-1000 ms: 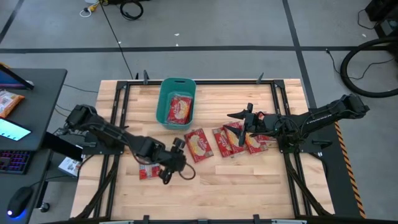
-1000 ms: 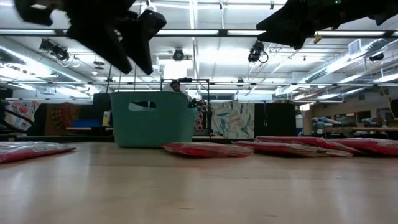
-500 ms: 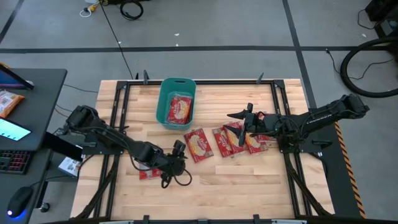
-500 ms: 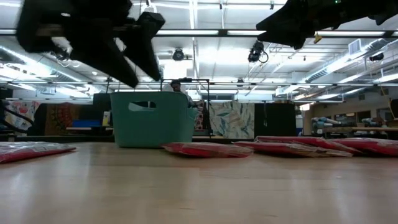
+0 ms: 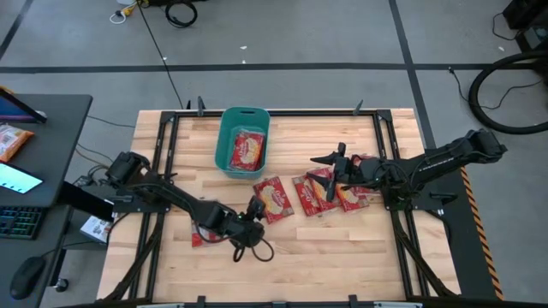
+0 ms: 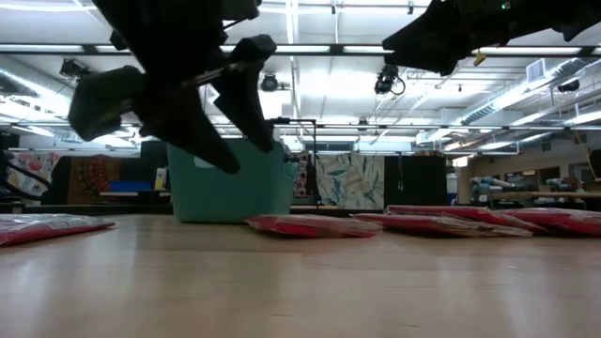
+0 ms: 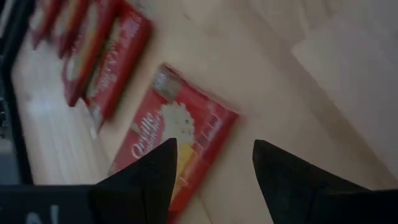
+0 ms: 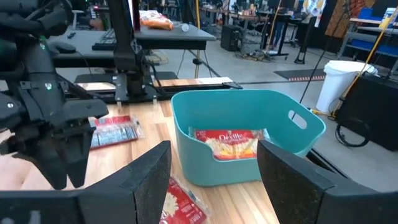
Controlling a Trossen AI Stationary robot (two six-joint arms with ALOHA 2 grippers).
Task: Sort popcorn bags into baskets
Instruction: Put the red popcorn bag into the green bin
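Several red popcorn bags (image 5: 274,198) lie flat in a row on the wooden table, right of centre. One more bag (image 5: 248,151) lies inside the teal basket (image 5: 224,145) near the far edge. Another bag (image 5: 199,238) lies near the left arm, partly hidden by it. My left gripper (image 5: 259,208) is open and low over the leftmost bag of the row (image 7: 180,146), its fingers on either side of the near end without touching. My right gripper (image 5: 329,175) is open and hangs above the row's right bags (image 5: 325,188).
The basket (image 8: 249,134) stands far of the row, with bare wood between them. Black frame rails (image 5: 163,162) run along the table's left and right sides. A desk with a keyboard and screen (image 5: 21,180) stands left of the table. Bare wood lies along the near edge.
My left gripper has moved toward the table's right and gone down, from beside the near-left bag to the leftmost bag of the row, staying open. No bag has moved.
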